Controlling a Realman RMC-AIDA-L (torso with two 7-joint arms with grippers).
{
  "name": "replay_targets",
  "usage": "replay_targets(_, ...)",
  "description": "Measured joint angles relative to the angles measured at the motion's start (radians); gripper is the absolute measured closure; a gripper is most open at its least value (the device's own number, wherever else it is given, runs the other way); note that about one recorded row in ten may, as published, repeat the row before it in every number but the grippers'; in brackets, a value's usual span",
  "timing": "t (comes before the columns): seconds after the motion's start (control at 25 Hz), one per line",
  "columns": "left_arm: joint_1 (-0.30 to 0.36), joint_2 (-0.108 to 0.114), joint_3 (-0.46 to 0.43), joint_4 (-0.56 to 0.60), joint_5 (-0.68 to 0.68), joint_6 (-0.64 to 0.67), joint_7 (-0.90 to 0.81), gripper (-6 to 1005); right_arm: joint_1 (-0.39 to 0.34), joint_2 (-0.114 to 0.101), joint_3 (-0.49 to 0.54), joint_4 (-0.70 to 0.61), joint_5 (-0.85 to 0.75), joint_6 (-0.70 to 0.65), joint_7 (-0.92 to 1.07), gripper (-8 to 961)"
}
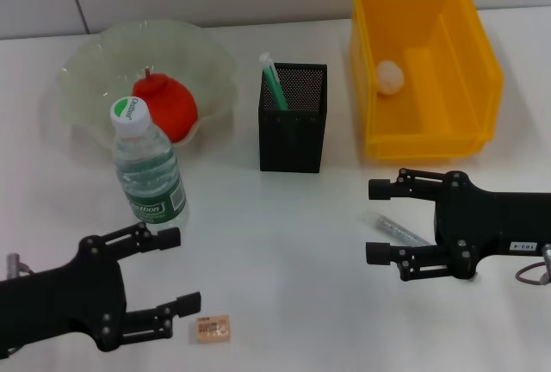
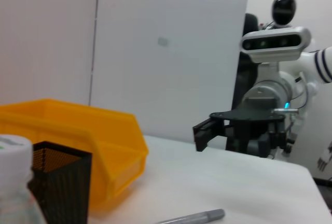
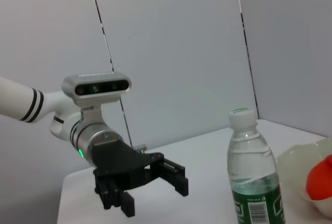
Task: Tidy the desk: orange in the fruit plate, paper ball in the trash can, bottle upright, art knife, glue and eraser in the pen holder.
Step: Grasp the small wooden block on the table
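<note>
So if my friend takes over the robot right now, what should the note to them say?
Left gripper: open, holding nothing, low over the table near the eraser.
Right gripper: open, holding nothing, its fingers well above the grey pen-like tool lying on the table, probably the art knife.
Done: orange in the fruit plate, paper ball in the yellow bin, bottle standing upright, a green-and-white stick, probably the glue, in the pen holder.
Left: put the grey tool and the eraser in the pen holder.
</note>
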Motion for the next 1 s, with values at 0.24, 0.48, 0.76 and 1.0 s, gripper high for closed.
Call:
replay_targets(0.24,0.061,-0.013,0.006,0.196,0.006,0.001,-0.139,190,0.001,-0.001,0.001,0.000,-0.001,0.000,-0.001,117)
replay_targets(0.48,0.121,-0.013,0.024,0.465,0.050,-0.035,-0.302,191,0.001,-0.001,0.005,-0.001,-0.003,0.000,0.000,117)
replay_targets(0.76,0.129,-0.015,0.180,0.758,0.227,-0.071,-0.479,190,-0.004,-0.005,0.007,-0.008,-0.018,0.000,0.000,117)
replay_targets(1.0,0.122,-0.015,0.336,0.910,0.348,-0.096,-0.610,190,-0.002,-0.009,0.005,-0.037,-0.092,-0.004,-0.005,117)
